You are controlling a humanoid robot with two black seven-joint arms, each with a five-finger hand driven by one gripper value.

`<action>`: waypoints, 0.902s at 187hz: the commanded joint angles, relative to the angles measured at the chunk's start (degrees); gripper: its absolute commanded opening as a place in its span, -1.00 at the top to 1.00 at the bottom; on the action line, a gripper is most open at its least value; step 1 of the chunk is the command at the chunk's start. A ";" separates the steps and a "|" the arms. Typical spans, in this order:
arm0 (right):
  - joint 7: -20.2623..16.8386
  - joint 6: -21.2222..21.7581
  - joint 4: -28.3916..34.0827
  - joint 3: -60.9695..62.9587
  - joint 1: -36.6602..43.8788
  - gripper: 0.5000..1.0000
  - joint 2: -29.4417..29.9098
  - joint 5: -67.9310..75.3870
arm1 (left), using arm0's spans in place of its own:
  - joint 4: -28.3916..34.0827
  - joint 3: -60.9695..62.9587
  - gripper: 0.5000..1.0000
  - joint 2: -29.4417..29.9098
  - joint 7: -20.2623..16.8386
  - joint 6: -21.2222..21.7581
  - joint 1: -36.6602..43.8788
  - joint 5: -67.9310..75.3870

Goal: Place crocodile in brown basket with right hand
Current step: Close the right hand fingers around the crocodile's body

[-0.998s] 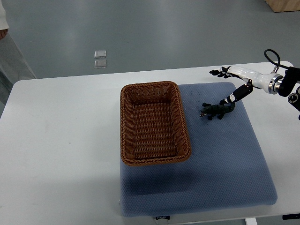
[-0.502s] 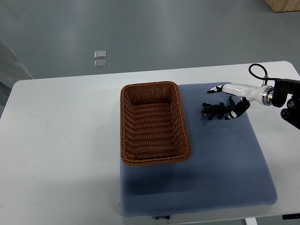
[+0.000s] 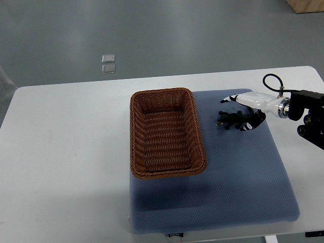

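A small dark green crocodile [image 3: 228, 120] lies on the blue mat [image 3: 238, 177], just right of the brown wicker basket [image 3: 164, 93]. The basket holds nothing that I can see. My right hand [image 3: 238, 112] reaches in from the right edge and hovers low over the crocodile's tail end. Its long fingers [image 3: 229, 98] stretch out on the far side of the toy and the thumb [image 3: 249, 125] sits on the near side, so the hand is still open around it. The left arm does not show.
The mat covers the right half of a white table [image 3: 66, 152], and the basket stands on the mat's left part. Two small square tiles [image 3: 108, 63] lie on the grey floor beyond the table. A wooden box corner [image 3: 306, 5] shows at top right.
My right hand has swung left and lowered from behind the crocodile until it straddles the tail. The crocodile has barely moved. A person's clothing at the left edge has left the view.
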 commanded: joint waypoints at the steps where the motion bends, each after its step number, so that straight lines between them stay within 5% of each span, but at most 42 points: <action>1: 0.00 -0.11 0.00 -0.82 0.36 -0.66 0.01 0.00 | 0.01 0.00 -1.00 0.00 0.00 0.00 0.00 0.00; 169: -0.35 -4.06 -0.62 -5.48 1.24 -0.49 1.95 -0.44 | 0.01 0.00 -1.00 0.00 0.00 0.00 0.00 0.00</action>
